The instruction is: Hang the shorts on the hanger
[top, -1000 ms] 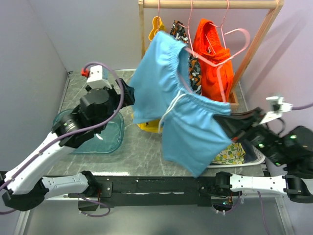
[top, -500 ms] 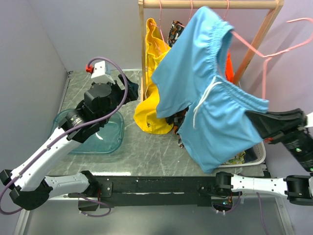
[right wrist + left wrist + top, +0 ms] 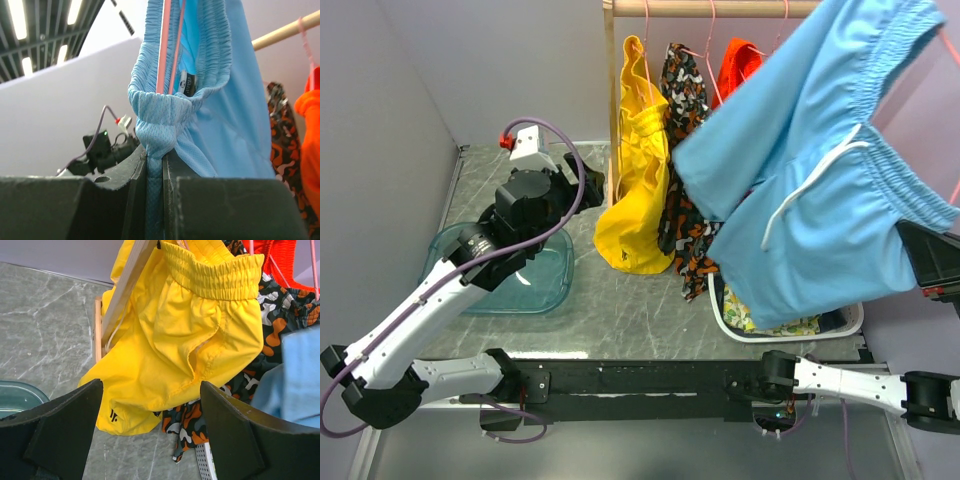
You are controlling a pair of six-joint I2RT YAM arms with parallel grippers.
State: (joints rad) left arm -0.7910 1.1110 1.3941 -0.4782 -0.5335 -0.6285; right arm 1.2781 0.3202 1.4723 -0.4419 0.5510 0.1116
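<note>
The light-blue shorts (image 3: 820, 190) hang in the air at the upper right, with the white drawstring dangling. My right gripper (image 3: 930, 262) holds them from below at the right edge. In the right wrist view it (image 3: 155, 170) is shut on a bunched fold of the shorts (image 3: 215, 100). The pink hanger's (image 3: 165, 50) two wires run up inside the gathered waistband. My left gripper (image 3: 582, 180) is open and empty, left of the rack. In the left wrist view it (image 3: 150, 387) faces the hanging yellow shorts.
The wooden rack (image 3: 613, 100) at the back holds yellow shorts (image 3: 635, 180), camo-print shorts (image 3: 685, 150) and orange shorts (image 3: 740, 55). A white basket (image 3: 850, 322) with lemon-print cloth (image 3: 770, 322) sits at the front right. A teal tray (image 3: 535, 275) lies under my left arm.
My right gripper has carried the blue shorts and hanger up and to the right, uncovering the clothes on the rack. My left arm has barely moved.
</note>
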